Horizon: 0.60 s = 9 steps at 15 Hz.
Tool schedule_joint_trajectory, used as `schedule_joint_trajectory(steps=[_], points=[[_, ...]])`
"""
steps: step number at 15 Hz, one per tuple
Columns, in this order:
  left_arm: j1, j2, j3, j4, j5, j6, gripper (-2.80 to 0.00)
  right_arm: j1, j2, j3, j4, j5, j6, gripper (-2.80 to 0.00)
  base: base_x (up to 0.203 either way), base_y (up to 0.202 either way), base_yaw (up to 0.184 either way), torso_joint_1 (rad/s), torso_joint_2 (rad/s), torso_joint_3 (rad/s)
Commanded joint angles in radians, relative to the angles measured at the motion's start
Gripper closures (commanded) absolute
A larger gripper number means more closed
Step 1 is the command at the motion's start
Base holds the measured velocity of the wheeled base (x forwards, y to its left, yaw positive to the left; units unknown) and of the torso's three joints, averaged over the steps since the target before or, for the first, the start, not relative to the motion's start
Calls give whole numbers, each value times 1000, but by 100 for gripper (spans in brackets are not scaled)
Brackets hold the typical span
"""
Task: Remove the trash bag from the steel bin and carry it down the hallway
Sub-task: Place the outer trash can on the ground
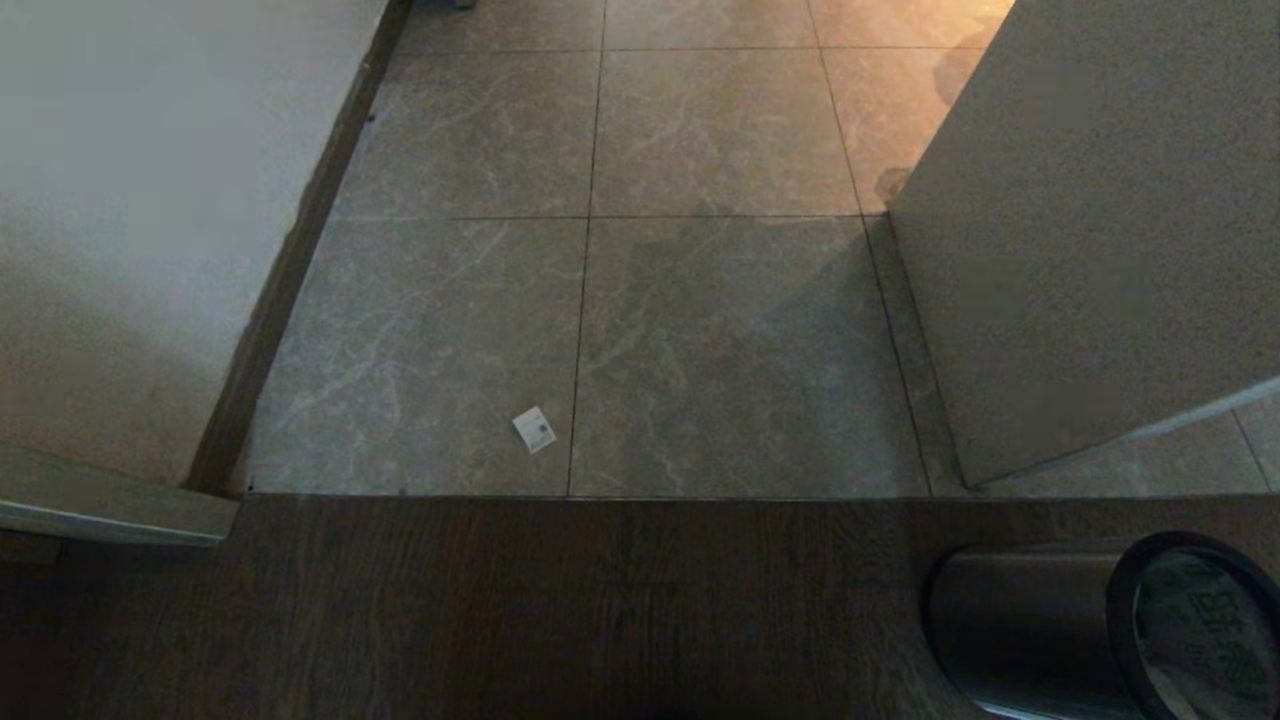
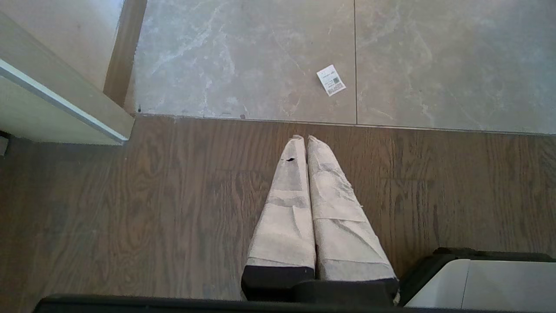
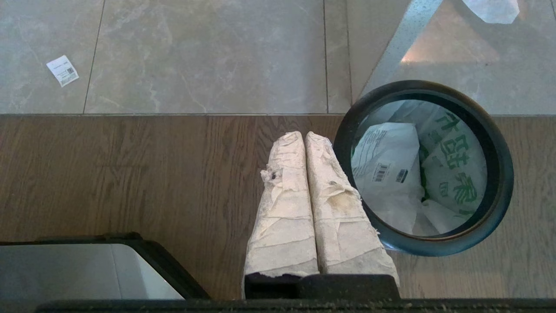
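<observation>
At lower right, the steel bin (image 1: 1030, 625) held a thin, crinkly trash bag (image 3: 451, 174), probably light. Both the left gripper (image 2: 302, 139) and right gripper (image 3: 302, 134) were pressed together, empty. Gathered plastic near the rim looked easiest to pinch.

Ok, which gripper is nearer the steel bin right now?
Right. The right gripper hangs shut beside the steel bin, fingertips near its black rim, touching nothing. The left gripper, also shut, hangs over bare wood floor; its view shows no bin.

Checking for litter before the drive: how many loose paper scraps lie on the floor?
1. A small white paper scrap lies on the hallway tiles, just past the wood floor's edge. Others may be out of view.
</observation>
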Motion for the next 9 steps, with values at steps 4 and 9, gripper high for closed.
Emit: schedule_joint_trajectory(steps=[4,9], points=[[0,0,0,0,0,0,0,0,28,-118,68,-12,2,0,0,0,0,0,0,0],[0,0,0,0,0,0,0,-4,359,-780,535,-158,-7,0,0,0,0,0,0,0]])
